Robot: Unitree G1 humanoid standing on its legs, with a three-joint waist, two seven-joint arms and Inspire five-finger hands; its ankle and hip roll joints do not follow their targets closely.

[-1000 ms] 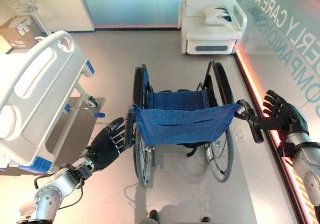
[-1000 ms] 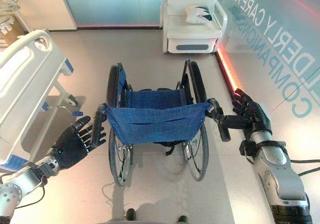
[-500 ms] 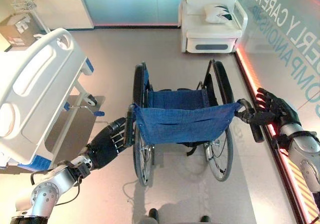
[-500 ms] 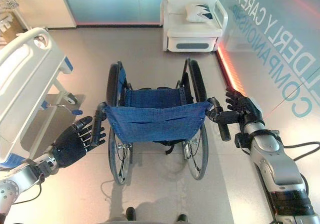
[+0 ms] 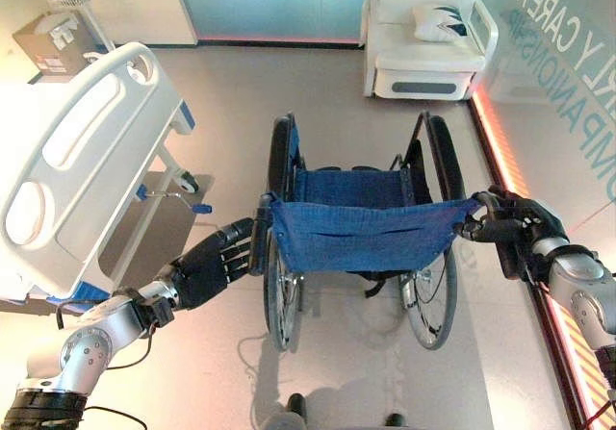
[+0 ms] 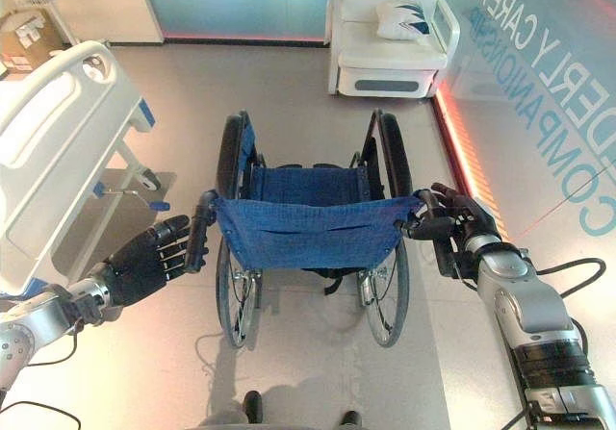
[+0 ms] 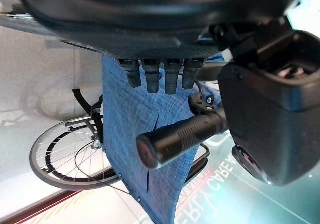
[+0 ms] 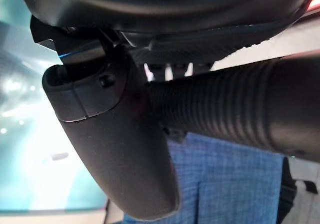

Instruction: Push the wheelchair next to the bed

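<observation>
Blue-seated wheelchair faces away; left hand relaxed beside handle, right hand open around handle.

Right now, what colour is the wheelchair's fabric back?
Blue; the wheelchair back shows best in the right eye view.

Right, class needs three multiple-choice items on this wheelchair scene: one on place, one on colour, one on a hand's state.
1. The bed stands on which side of the wheelchair?
A. robot's left
B. robot's right
C. straight beyond it

2. The wheelchair's fabric is:
A. red
B. blue
C. green

3. The right hand is:
A. hanging open, apart from the chair
B. open around the right push handle
C. resting on the armchair

Answers:
1 A, bed fills the left side.
2 B, blue cloth shows.
3 B, the wrist view shows thumb and fingers open either side of the ribbed grip.
</observation>
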